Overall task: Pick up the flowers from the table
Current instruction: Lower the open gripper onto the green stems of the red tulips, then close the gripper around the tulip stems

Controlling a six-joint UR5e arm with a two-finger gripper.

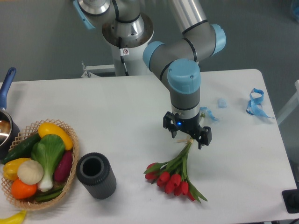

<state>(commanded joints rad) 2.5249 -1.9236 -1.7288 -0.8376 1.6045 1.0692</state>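
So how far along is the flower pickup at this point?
Done: the gripper is positioned over the stem end of the flowers. In hand: nothing yet, as the fingers are open above the stems. Left: the grasp and the lift, since the red buds and leaves lie flat on the table.

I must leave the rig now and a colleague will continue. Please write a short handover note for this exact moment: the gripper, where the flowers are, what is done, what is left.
Gripper: low over the stem end of the flowers. Its jaws are open, not closed on the stems.
Flowers: lying on the table, red buds toward the front edge, stems pointing back up under the gripper.
Nearby: dark cylinder cup to the left of the flowers, vegetable basket at far left, blue ribbon at the right edge.
Done: arm positioned over the stems.
Left: grasp the stems, then lift the flowers off the table.
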